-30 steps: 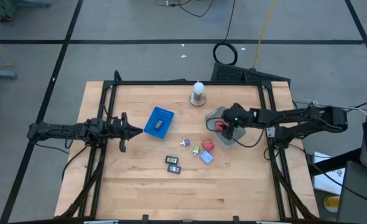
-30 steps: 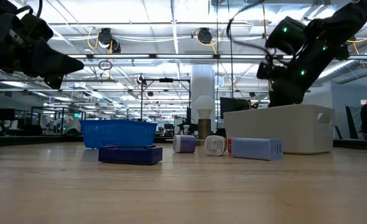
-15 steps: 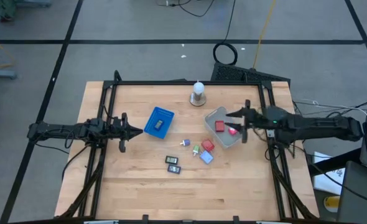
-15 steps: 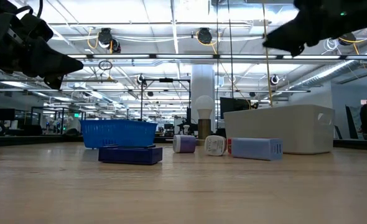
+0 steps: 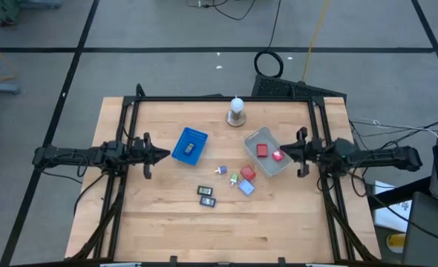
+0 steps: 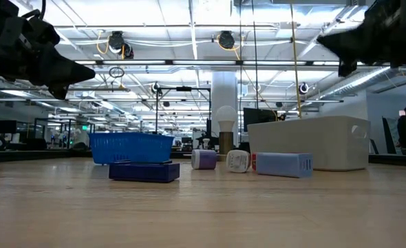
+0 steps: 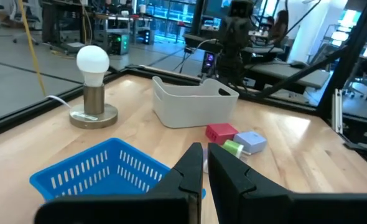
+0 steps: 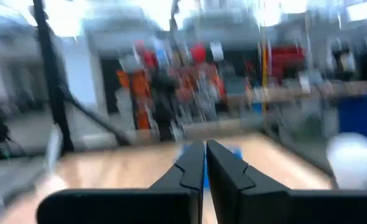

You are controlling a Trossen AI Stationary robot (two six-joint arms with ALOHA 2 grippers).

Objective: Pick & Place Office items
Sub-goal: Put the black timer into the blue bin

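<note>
Your inventory on the surface (image 5: 167, 222):

- Grey tray (image 5: 266, 152), right of centre: two red blocks (image 5: 262, 150) inside.
- Blue mesh basket (image 5: 189, 145), left of centre: one dark piece inside.
- Loose office items (image 5: 240, 180) near the tray's left corner; two dark rectangular pieces (image 5: 206, 196) nearer you.
- Right end effector (image 5: 294, 150): fingers nearly together, empty, just right of the tray.
- Left end effector (image 5: 157, 155): fingers nearly together, empty, left of the basket.
</note>
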